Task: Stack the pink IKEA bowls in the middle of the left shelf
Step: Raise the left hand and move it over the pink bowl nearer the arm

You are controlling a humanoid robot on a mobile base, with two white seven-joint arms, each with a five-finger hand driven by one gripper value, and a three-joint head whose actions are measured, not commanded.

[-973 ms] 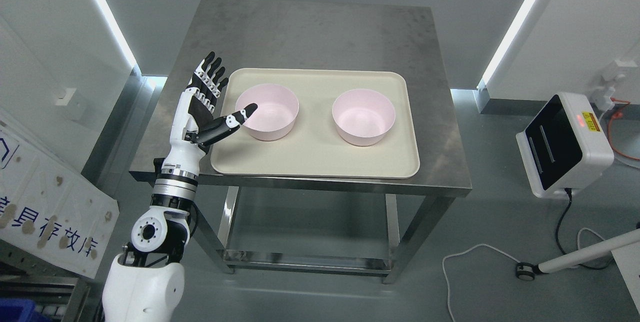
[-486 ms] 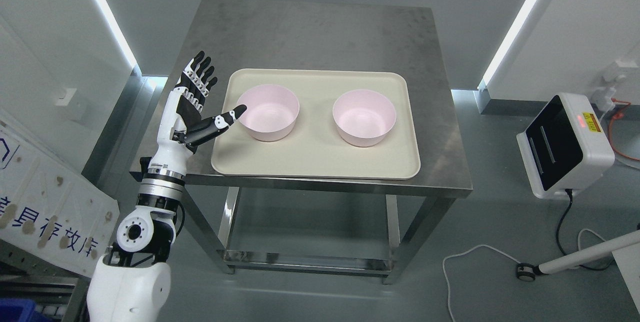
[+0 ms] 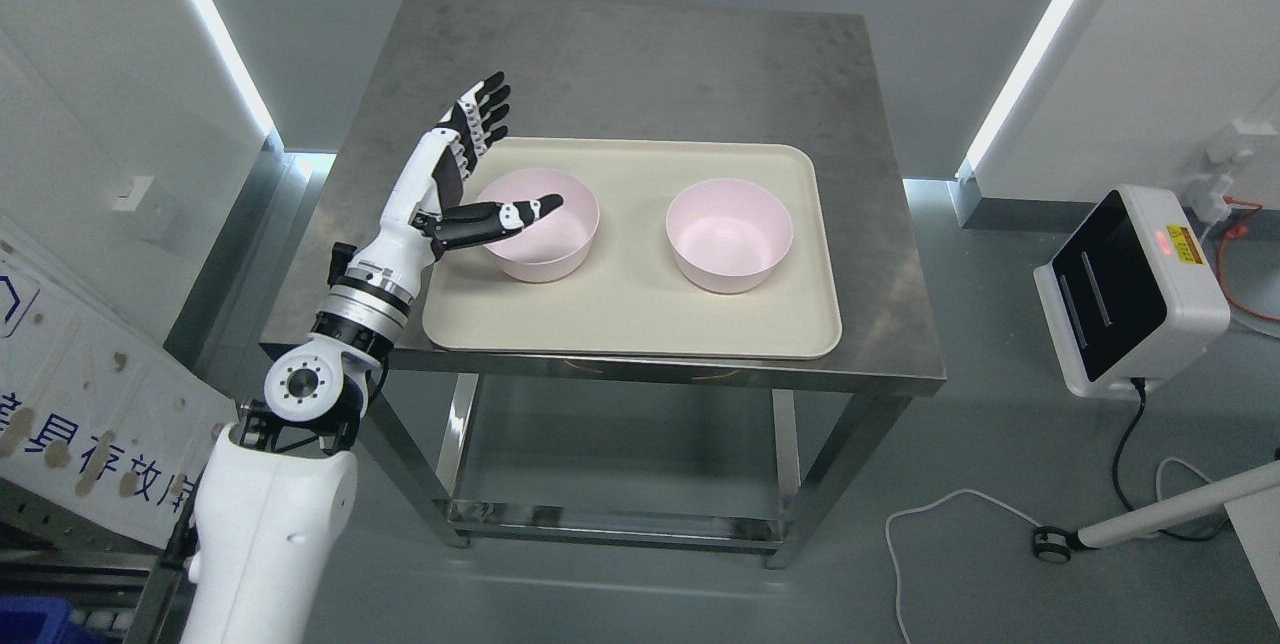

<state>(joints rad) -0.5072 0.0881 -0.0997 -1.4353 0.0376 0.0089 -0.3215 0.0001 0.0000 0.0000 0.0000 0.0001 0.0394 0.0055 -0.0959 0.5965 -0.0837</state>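
Two pink bowls stand upright on a beige tray (image 3: 630,314) on a steel table. The left bowl (image 3: 550,244) is at the tray's left, the right bowl (image 3: 729,234) at its middle right, apart from each other. My left hand (image 3: 485,164) is open and empty beside the left bowl's left rim. Its fingers (image 3: 480,114) point up and away over the tray's far left corner. Its thumb (image 3: 520,212) reaches over the bowl's opening. I cannot tell whether the thumb touches the bowl. The right arm is out of view.
The steel table (image 3: 620,64) has bare surface behind the tray. A white device with a black screen (image 3: 1125,289) stands on the floor at the right, with cables (image 3: 960,504) nearby. A white signboard (image 3: 90,424) leans at the lower left.
My left hand has moved right and away from me, from beside the tray's left edge to the left bowl. Its thumb now lies over the bowl's opening. The bowls have not moved.
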